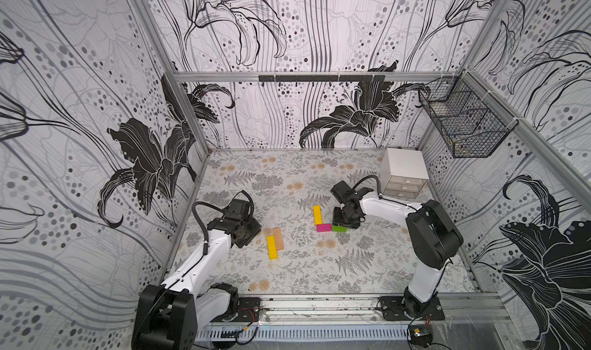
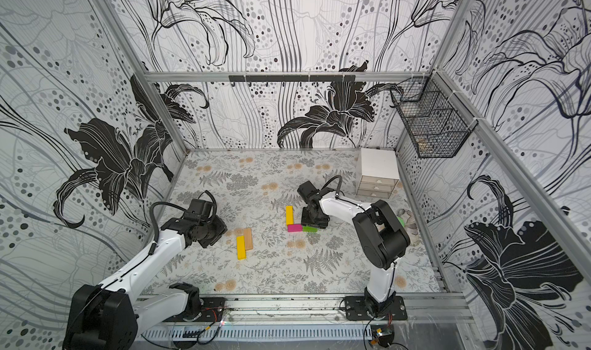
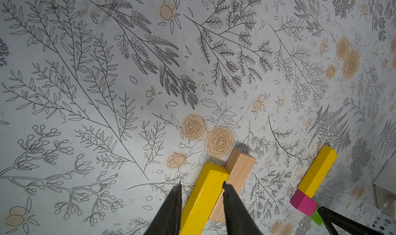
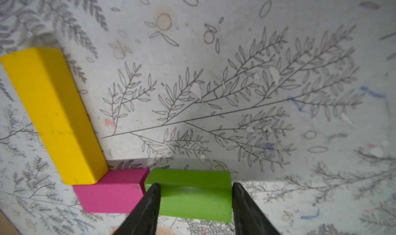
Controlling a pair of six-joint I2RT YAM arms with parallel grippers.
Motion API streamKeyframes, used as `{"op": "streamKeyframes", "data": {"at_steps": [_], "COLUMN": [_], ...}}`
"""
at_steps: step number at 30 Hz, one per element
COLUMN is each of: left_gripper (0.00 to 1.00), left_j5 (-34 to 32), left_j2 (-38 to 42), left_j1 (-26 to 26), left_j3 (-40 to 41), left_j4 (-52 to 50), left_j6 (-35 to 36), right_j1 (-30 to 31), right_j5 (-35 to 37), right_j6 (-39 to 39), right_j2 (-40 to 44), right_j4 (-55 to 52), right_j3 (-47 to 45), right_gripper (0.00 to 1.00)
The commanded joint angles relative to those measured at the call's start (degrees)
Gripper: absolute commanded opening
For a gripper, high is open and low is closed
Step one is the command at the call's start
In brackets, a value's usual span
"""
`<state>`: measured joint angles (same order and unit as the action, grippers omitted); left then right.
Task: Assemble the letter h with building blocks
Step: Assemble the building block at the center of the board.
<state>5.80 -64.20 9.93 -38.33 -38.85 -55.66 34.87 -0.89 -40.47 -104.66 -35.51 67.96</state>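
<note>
At 9 o'clock on the tabletop (image 1: 287, 268), your left hand (image 3: 201, 185) hangs low with its fingers (image 3: 171, 210) parted and nothing clamped between them. In the left wrist view those dark fingers frame the left-side yellow block (image 1: 271, 247). In both top views, though, the hand sits just beside that block, at its 9 o'clock. The views do not settle whether the tips touch it.

That block lies flat, its length running roughly 12 to 6. The tan wood block (image 1: 278, 238) lies flat against its 3 o'clock side, touching it and set a little further toward 12.

Near the centre of the tabletop you find the other three blocks joined in an L. The middle yellow block (image 1: 317, 214) runs 12 to 6. Its 6 o'clock end butts onto the magenta block (image 1: 324, 227), which lies crosswise. The green block (image 1: 339, 228) meets the magenta one end to end on its 3 o'clock side.

Your right hand (image 4: 194, 184) is down on the green block and grasps it, one finger at each short end, as the right wrist view shows. It stands at 3 o'clock of the middle yellow block.

Toward 1 o'clock, in the far corner, stands a white drawer chest (image 1: 403, 172), well apart from the blocks. A black wire basket (image 1: 463, 124) hangs on the wall above it.
</note>
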Motion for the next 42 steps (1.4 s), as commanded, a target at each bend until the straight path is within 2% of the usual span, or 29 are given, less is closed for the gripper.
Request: {"op": "streamKeyframes", "data": {"at_steps": [1, 23, 42], "left_gripper": [0.36, 0.36, 0.36], "left_j5": [-1.1, -1.3, -1.0], "left_j2": [0.9, 0.6, 0.1], "left_j1": [0.2, 0.2, 0.2], "left_j3": [-0.4, -0.7, -2.3], "left_j4": [-0.3, -0.4, -0.9], "left_j6": [1.0, 1.0, 1.0], "right_j1": [0.4, 1.1, 1.1], "right_j5": [0.4, 0.7, 3.3], "right_j6": [0.8, 1.4, 3.1], "right_j2": [-1.2, -2.3, 1.2], "right_j4": [-1.7, -2.7, -6.6], "right_j3": [1.0, 2.7, 5.6], "right_gripper": [0.55, 0.55, 0.60]}}
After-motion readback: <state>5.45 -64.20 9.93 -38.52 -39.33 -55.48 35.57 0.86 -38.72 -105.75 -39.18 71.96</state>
